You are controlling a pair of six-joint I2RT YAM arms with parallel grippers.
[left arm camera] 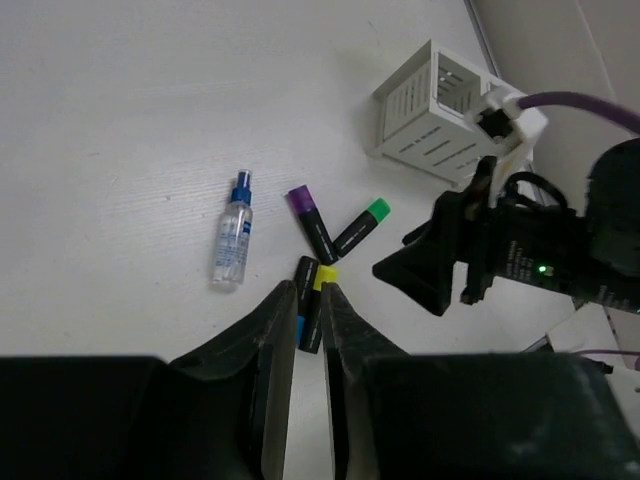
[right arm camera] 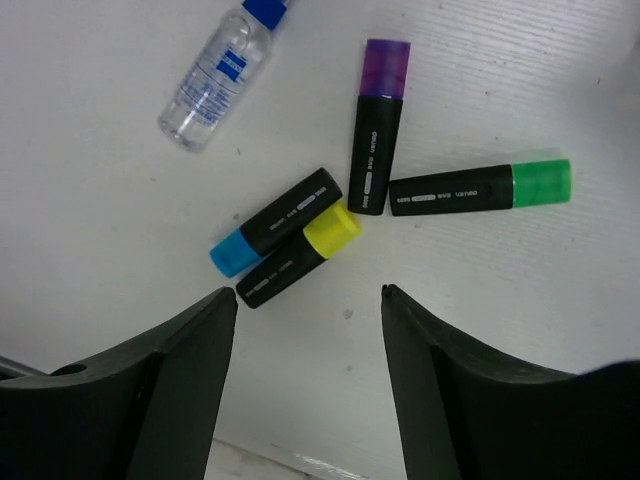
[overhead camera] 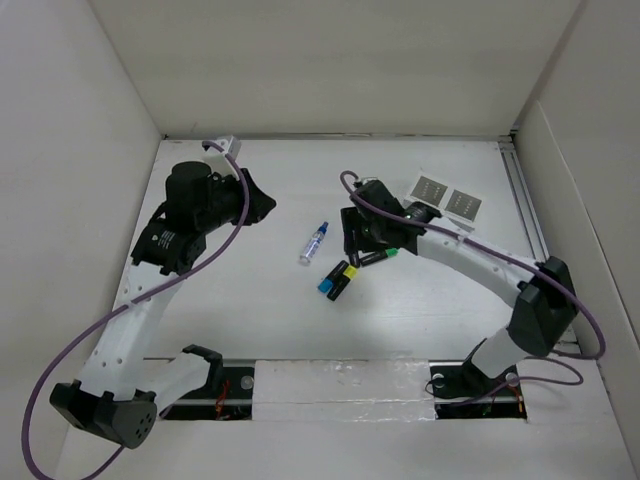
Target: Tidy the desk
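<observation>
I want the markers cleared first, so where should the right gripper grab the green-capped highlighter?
Probably from above, across the black barrel near its cap: the green-capped highlighter lies flat on the desk, and its other end sits right beside the purple-capped highlighter.

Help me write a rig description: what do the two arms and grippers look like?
Both arms, left arm and right arm, have white links with black joint housings, each trailing a purple cable. The left gripper and right gripper have matte black, tapering fingers. A small green light glows on the right arm.
</observation>
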